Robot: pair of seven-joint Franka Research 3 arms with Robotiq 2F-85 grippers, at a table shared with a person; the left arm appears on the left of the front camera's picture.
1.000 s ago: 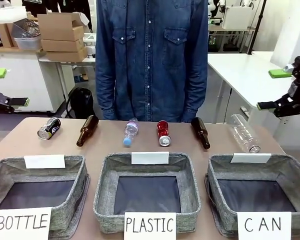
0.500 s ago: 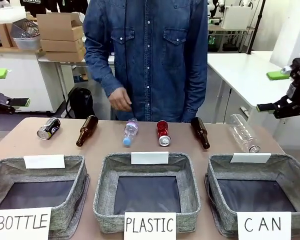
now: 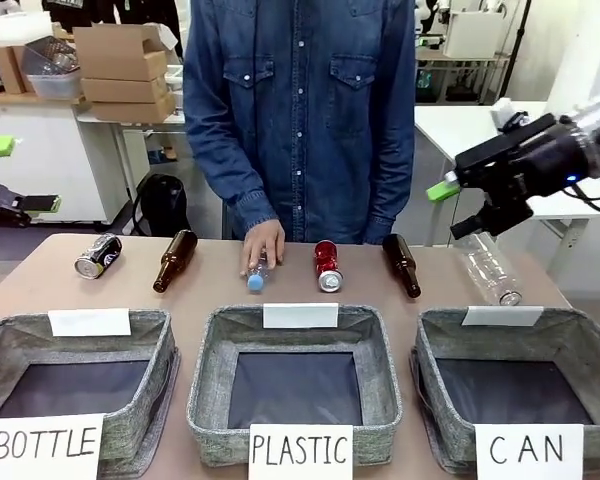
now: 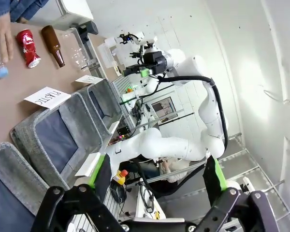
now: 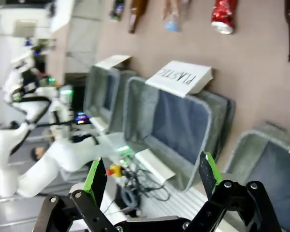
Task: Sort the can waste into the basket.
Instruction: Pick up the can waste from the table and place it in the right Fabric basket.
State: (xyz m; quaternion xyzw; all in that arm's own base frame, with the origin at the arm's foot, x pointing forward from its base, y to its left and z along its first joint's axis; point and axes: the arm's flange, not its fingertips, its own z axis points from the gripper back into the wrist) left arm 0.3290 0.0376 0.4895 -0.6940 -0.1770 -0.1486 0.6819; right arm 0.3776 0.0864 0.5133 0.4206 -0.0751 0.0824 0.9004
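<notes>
The dented red can lies on its side at the table's far middle, also seen as the red can and the red can. The black can lies at the far left. The grey basket signed "CAN" stands at the near right, holding nothing; the same basket shows at the lower right of the right wrist view. My right gripper hangs open in the air above the table's right end, its own view showing nothing between the fingers. My left gripper stays open off the table's left side.
A person's hand rests on the small plastic bottle. Two brown bottles and a large clear plastic bottle lie in the same far row. Baskets signed "BOTTLE" and "PLASTIC" stand left of the CAN one.
My right arm has swung in from the right edge towards the table's right end. The person's hand has come down onto the small plastic bottle. The left arm has stayed put.
</notes>
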